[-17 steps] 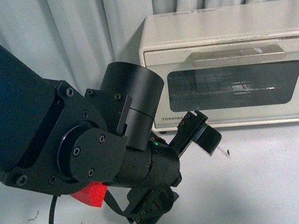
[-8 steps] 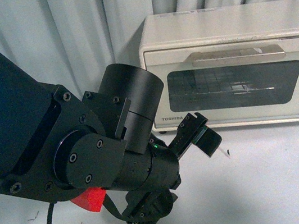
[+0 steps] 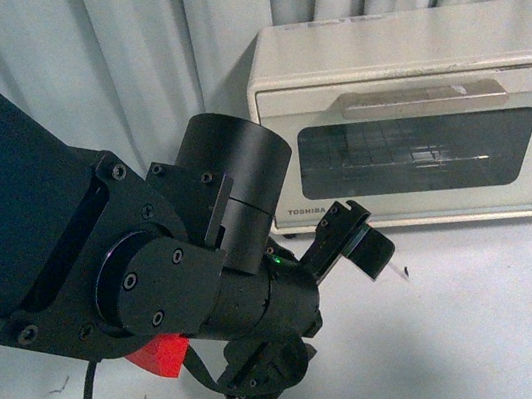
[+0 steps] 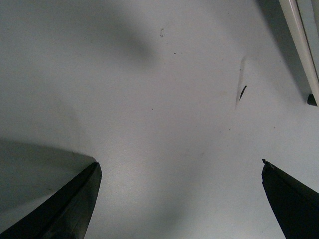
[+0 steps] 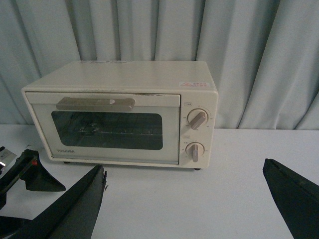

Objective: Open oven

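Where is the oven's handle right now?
In the front view the silver handle runs along the top of the closed oven door, above the glass window, up and right of the left gripper.

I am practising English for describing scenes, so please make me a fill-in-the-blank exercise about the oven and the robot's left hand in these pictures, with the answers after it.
1. The dark glass door of the small cream-white boxy toaster oven is ___.
2. Its flat silver handle lies along the ___ edge of the door.
3. Beside the door, the oven's front has ___ round knobs.
4. The black left hand is ___ and holds nothing.
Missing words: shut, top, two, open.
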Action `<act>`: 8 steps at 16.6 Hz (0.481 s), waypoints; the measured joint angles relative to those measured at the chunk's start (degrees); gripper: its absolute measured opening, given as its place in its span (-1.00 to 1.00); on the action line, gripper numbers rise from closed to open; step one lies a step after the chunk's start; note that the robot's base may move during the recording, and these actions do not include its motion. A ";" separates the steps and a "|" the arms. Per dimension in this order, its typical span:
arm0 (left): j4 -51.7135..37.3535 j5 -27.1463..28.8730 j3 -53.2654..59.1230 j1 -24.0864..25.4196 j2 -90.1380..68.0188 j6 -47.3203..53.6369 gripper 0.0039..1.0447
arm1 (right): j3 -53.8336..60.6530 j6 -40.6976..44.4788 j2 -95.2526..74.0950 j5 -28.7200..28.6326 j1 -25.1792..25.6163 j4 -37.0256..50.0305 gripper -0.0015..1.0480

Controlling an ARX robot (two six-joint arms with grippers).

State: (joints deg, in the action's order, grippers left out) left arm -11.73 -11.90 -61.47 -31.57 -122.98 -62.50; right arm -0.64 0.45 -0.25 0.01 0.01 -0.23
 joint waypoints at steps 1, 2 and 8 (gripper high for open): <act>0.00 0.00 0.00 0.00 0.00 -0.02 0.88 | 0.00 0.00 0.00 0.00 0.00 0.00 0.87; 0.00 0.00 0.00 0.00 0.00 0.00 0.88 | 0.00 0.00 0.00 0.00 0.00 0.00 0.87; 0.07 0.00 0.02 0.00 0.00 0.00 0.88 | 0.85 0.76 -6.45 15.50 -11.43 15.34 0.63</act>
State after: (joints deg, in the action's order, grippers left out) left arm -11.66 -11.90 -61.45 -31.57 -122.98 -62.50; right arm 0.21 1.21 -6.70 15.51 -11.42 15.11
